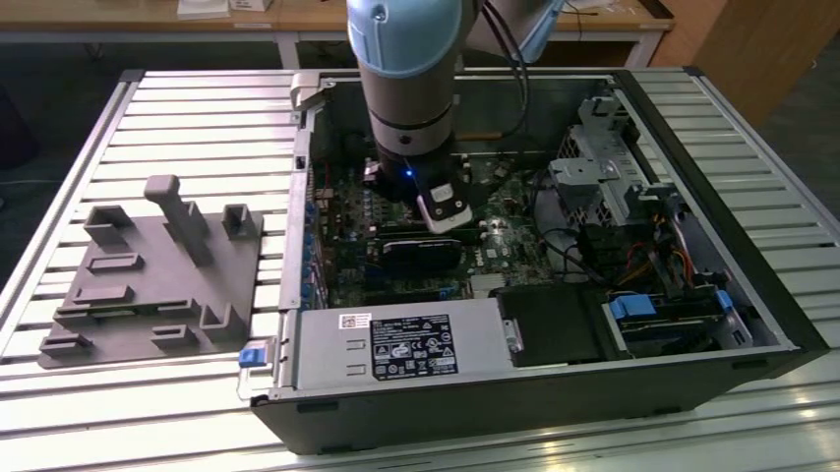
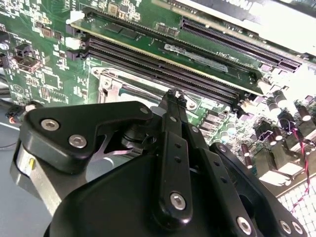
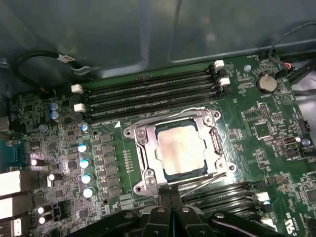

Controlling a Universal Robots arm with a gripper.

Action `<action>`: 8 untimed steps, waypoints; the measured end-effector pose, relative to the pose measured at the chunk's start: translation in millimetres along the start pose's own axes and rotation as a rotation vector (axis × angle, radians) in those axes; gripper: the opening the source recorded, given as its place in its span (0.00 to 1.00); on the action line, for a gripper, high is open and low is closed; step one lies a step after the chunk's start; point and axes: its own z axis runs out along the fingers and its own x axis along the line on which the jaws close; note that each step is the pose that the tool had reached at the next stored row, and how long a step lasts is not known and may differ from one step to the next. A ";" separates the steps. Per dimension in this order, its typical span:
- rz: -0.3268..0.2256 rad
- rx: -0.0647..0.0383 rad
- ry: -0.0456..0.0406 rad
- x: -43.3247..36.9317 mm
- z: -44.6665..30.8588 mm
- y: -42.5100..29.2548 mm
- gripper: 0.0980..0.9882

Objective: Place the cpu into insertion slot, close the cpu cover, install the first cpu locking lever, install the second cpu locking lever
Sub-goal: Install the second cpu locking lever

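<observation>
So the dull silver-grey square cpu (image 3: pixel 180 148) is already sitting in the square insertion slot (image 3: pixel 168 174) on the green circuit board (image 3: pixel 256 123), with the thin metal-framed cpu cover (image 3: pixel 143 148) down around it. The black end effector (image 3: pixel 171 200) hangs right at the socket's edge, fingers pinched together with nothing gripped. In the exterior view the arm reaches down into the open black computer case (image 1: pixel 525 393).

The small square chip with a dull silver-grey metal top (image 3: pixel 180 146) looked matt and smooth. The thin square frame of bright bare metal (image 3: pixel 178 149) around it gleamed. The green circuit board (image 3: pixel 256 123) had a slight sheen. The black tool (image 2: pixel 174 98) appeared as matt plastic or coated metal with shiny screws. The ribbed silver metal bench (image 1: pixel 197 128) looked brushed.
</observation>
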 end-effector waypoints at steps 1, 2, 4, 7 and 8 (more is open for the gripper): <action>0.001 -0.006 0.0012 0.4 0.4 -0.8 0.01; 0.001 -0.010 0.0023 0.8 1.0 -1.6 0.01; 0.002 -0.017 0.0038 1.7 2.5 -2.8 0.01; 0.003 -0.023 0.0050 3.5 5.9 -4.3 0.01; 0.003 -0.025 0.0053 4.3 7.0 -4.7 0.01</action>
